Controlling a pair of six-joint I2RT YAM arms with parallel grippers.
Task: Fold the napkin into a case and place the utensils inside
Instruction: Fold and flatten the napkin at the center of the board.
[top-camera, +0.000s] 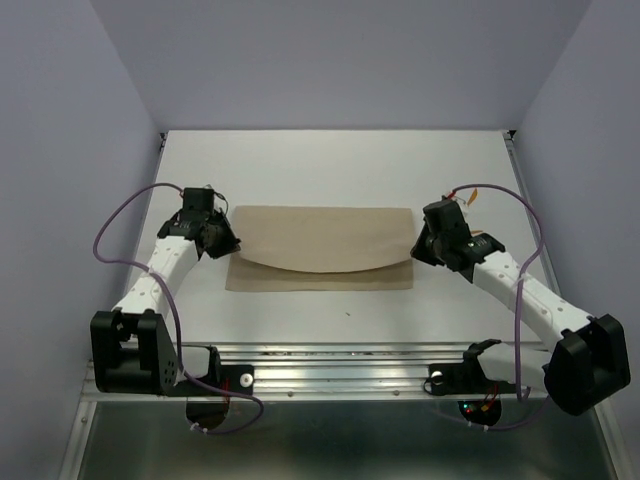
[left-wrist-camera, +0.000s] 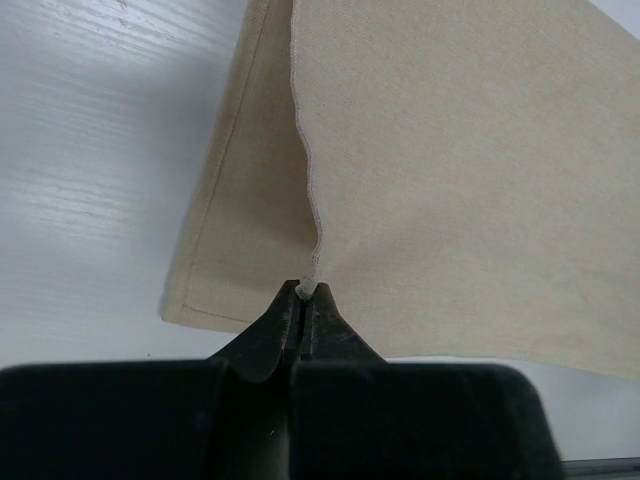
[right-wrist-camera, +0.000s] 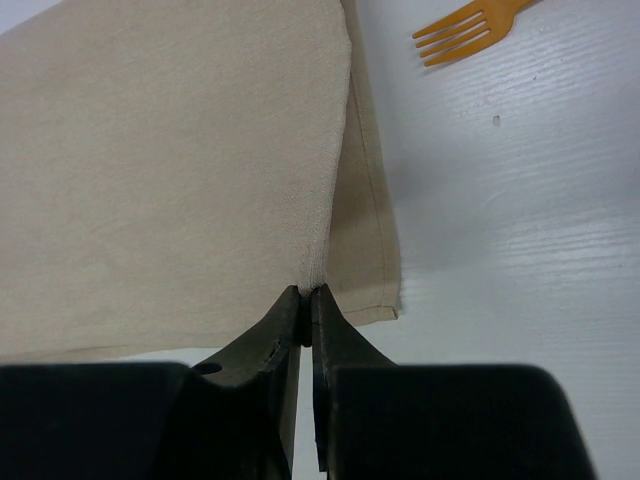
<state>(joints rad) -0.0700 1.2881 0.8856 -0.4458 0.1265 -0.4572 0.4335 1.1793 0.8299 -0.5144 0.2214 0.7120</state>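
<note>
While each pincer is clenched on a corner of cloth, the fold depends on the two moving as one. The left pincer (left-wrist-camera: 303, 292) has its jaws pressed together on the hemmed edge of the napkin (top-camera: 320, 245), on its upper layer. The right pincer (right-wrist-camera: 305, 292) nips the opposite corner the same way. From those two pinches the upper layer stretches across the lower one, which lies flat on the white counter (top-camera: 330, 320) between the arms and shows along the near side and beside each held corner. Seen from above, the edge between the pincers sags in a curve at the middle. To my eye the first fold is under way and no pouch exists yet. Doing it well means carrying both corners at equal height and pace, drawing them slightly apart so the sag flattens. The edge should be set down parallel to the hem beneath before either pincer lets go. An orange fork (right-wrist-camera: 470, 30) lies on the counter beyond the right-hand hem, apart from the cloth; the right arm should not sweep it.
</note>
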